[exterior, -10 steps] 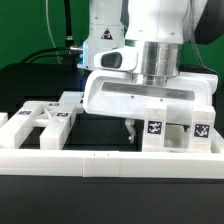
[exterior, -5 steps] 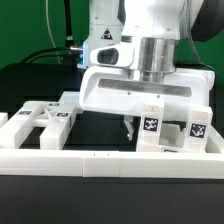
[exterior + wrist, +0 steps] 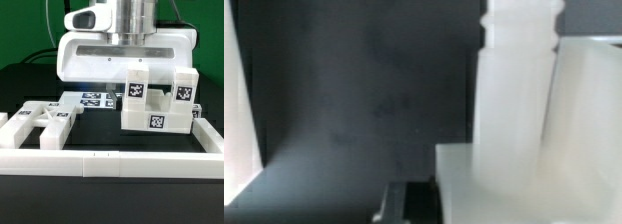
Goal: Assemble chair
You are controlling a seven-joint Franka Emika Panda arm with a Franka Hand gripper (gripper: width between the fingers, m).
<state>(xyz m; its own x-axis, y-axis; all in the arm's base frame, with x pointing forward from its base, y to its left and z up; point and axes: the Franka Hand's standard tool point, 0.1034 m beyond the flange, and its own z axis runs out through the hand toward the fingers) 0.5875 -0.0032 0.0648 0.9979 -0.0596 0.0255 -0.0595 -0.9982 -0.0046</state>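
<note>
The chair part [image 3: 156, 104] is a white block assembly with two upright posts and black-and-white tags. It hangs above the dark table at the exterior view's right. My gripper [image 3: 131, 80] comes down onto it from above and is shut on it, with one fingertip showing at the left post's left side. The wrist view shows the same chair part [image 3: 526, 120] as a tall white post close up, beside one dark finger [image 3: 409, 202]. An X-shaped chair piece [image 3: 40, 118] lies at the exterior view's left. A flat tagged panel [image 3: 94, 98] lies behind the middle.
A low white border wall [image 3: 100, 160] runs along the front and up the exterior view's right side [image 3: 208, 138]. A small white block [image 3: 4, 122] sits at the far left edge. Dark table [image 3: 95, 128] shows between the X-shaped piece and the held part.
My gripper has risen, and the chair part has come up off the table with it, shifting slightly toward the exterior view's left. The flat tagged panel behind it now shows.
</note>
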